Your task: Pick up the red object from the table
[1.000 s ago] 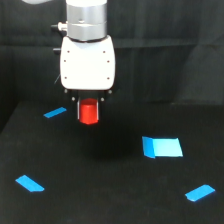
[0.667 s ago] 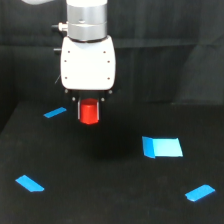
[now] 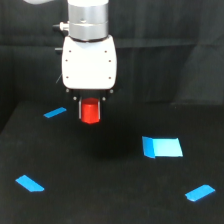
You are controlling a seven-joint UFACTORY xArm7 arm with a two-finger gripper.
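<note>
The red object (image 3: 90, 111), a small bright red-orange block, sits between the dark fingers of my gripper (image 3: 90, 112), under the white gripper body. The gripper is shut on it and holds it clear above the black table (image 3: 100, 190). The fingers show only as thin dark strips at the block's sides. The block's top shows just below the gripper body.
Flat blue pieces lie on the table: a small strip (image 3: 55, 112) at the exterior view's left, a larger rectangle (image 3: 162, 147) at the right, one (image 3: 30, 183) at front left, one (image 3: 200, 192) at front right. A black curtain hangs behind.
The gripper with the red block has moved slightly, a little higher and toward the exterior view's right. The blue pieces have not moved.
</note>
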